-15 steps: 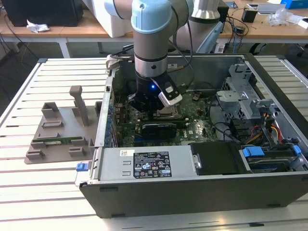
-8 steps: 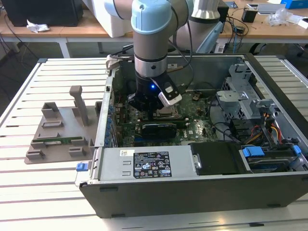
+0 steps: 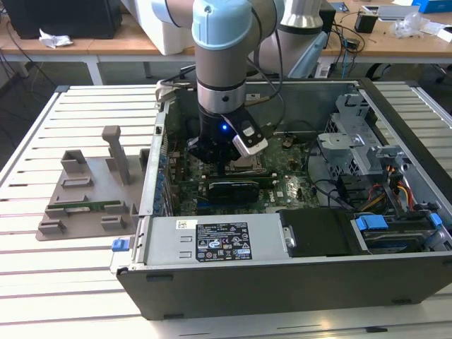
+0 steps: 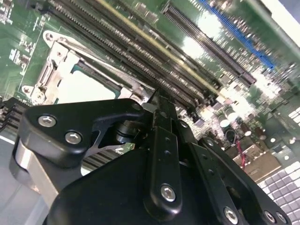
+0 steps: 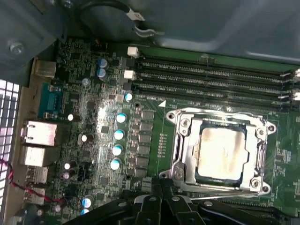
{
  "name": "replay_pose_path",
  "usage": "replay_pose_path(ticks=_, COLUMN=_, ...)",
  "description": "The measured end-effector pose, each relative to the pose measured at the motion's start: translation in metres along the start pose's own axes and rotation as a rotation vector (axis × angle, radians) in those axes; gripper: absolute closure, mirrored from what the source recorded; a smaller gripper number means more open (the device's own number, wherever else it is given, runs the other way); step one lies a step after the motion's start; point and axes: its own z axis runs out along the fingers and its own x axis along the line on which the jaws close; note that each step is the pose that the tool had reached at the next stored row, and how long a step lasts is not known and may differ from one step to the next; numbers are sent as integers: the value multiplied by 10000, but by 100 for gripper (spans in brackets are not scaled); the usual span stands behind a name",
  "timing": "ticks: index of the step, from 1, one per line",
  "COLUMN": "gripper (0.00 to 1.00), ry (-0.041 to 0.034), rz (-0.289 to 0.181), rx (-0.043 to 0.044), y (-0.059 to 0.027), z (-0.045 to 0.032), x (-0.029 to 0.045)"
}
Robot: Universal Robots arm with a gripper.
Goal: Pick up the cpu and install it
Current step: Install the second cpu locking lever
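Tool (image 5: 161, 199) just beside socket frame (image 5: 180, 154); cpu (image 5: 220, 152) flat inside, square.

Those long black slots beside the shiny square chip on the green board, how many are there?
4 memory slots, side by side in one bank, running along one edge of the cpu in its socket frame. More slots may lie out of sight.
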Motion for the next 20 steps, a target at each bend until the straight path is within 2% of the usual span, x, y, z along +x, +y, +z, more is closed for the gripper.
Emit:
replay_pose_path(ticks=4, gripper=89, ry=1, rz=-1, rx=2, y=-75, z=-11, x=9)
replay_pose_path(ticks=7, gripper=89, ry=-2, rz=1, rx=-7, y=-83, z=-43, x=10)
replay_pose_path(ticks=8, gripper=89, ry=-7, rz=-1, rx=-47, y=-85, z=-43, x=9)
replay_pose_path(ticks=10, gripper=89, ry=-18, rz=0, rx=-202, y=-85, z=-30, x=9)
replay_pose_path(ticks=13, gripper=89, ry=-51, rz=2, rx=-478, y=-77, z=6, x=9)
replay_pose_path(ticks=16, gripper=89, ry=-64, rz=3, rx=-597, y=-32, z=42, x=4)
replay_pose_path(ticks=19, gripper=89, ry=-76, rz=2, rx=-686, y=9, z=71, x=-1)
replay_pose_path(ticks=20, gripper=89, ry=-76, rz=0, rx=-692, y=16, z=73, x=-2)
